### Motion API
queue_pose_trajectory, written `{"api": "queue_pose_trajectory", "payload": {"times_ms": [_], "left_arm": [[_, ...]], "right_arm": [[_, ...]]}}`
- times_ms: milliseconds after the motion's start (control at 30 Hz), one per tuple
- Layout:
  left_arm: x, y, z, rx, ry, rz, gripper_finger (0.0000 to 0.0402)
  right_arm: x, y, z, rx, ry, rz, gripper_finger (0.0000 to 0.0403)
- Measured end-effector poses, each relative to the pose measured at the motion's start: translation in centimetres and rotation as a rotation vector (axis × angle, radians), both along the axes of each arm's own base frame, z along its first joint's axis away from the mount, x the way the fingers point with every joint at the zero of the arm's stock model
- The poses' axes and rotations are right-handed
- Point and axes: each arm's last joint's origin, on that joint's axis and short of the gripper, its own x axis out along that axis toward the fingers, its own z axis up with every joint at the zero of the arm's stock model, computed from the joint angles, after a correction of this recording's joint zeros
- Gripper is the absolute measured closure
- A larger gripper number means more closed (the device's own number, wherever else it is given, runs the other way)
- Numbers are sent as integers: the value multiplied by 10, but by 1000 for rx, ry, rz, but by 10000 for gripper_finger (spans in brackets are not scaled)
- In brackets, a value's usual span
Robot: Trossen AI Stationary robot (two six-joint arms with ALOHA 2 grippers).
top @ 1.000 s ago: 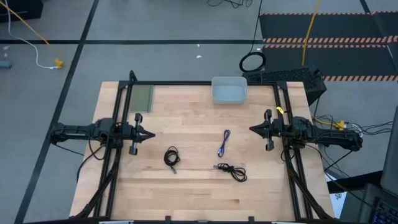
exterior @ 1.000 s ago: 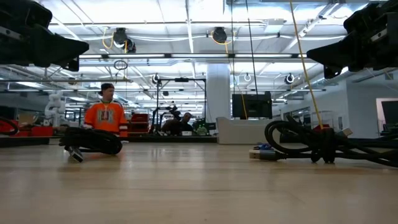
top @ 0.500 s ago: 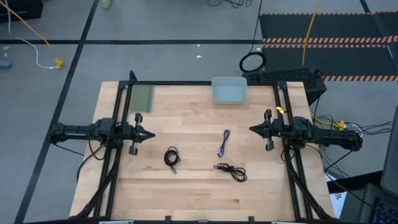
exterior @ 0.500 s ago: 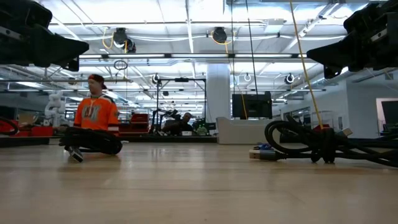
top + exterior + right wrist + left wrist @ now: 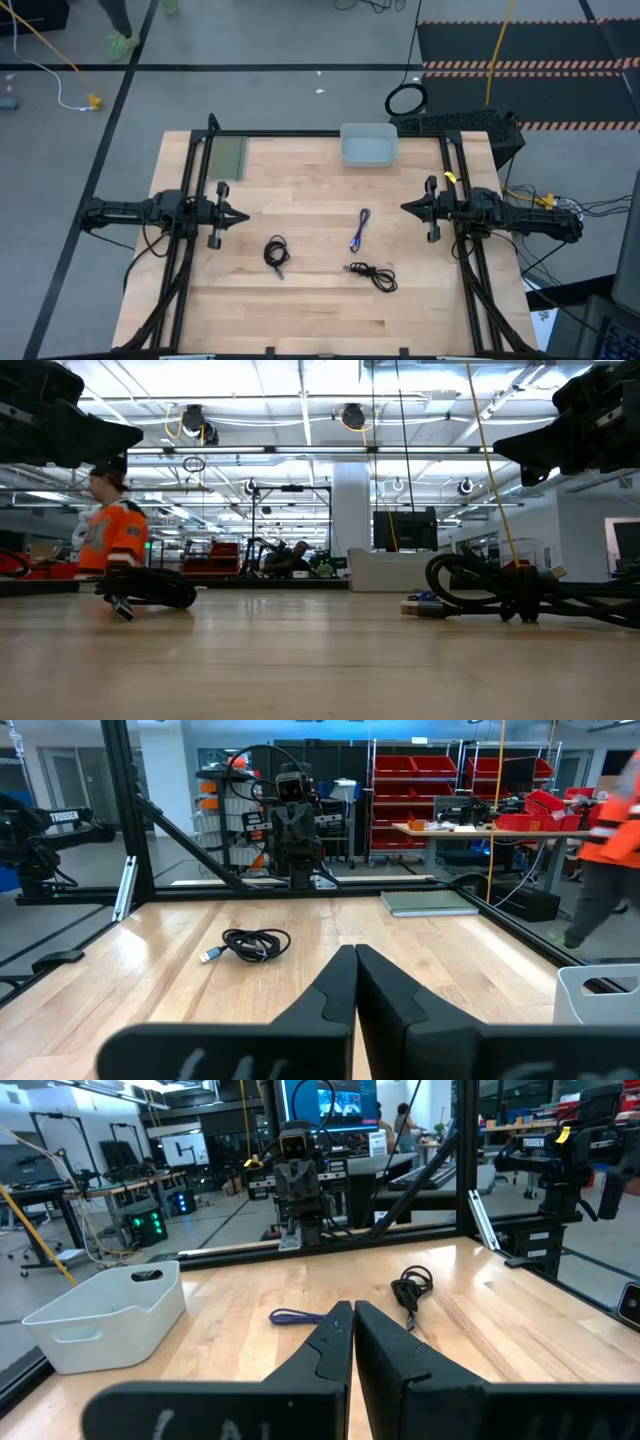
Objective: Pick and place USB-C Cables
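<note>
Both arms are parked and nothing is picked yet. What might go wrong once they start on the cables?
1. The blue-purple cable lies flat and thin on the wooden table, so a pincer may close on nothing.
2. The right-hand black cable is loosely sprawled; a grasp may catch one strand and drag the rest.
3. The coiled black cable sits nearest the left pincer, while the white bin is at the far edge, so a long carry could shake it loose.

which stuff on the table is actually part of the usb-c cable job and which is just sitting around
Part of the job:
- black coiled cable on the left side
- second black cable toward the near edge
- blue-purple cable, folded straight, mid-table
- left gripper and right gripper, both shut, waiting at the table's sides

Just lying about:
- pale bin at the far edge, possibly the drop-off
- green mat
- black ring-shaped loop on the floor
</note>
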Motion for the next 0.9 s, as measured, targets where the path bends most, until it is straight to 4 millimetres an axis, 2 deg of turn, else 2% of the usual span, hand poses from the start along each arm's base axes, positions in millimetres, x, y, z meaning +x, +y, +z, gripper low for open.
{"api": "queue_pose_trajectory", "payload": {"times_ms": [533, 667, 833, 900], "left_arm": [[0, 0, 0, -9, 1, 16, 382], [0, 1, 2, -201, -6, 22, 382], [0, 2, 9, -296, -64, 27, 383], [0, 2, 11, -277, -88, 24, 382]], "right_arm": [[0, 0, 0, 0, 1, 0, 403], [0, 0, 0, 0, 0, 0, 403], [0, 0, 0, 0, 0, 0, 403], [0, 0, 0, 0, 0, 0, 403]]}}
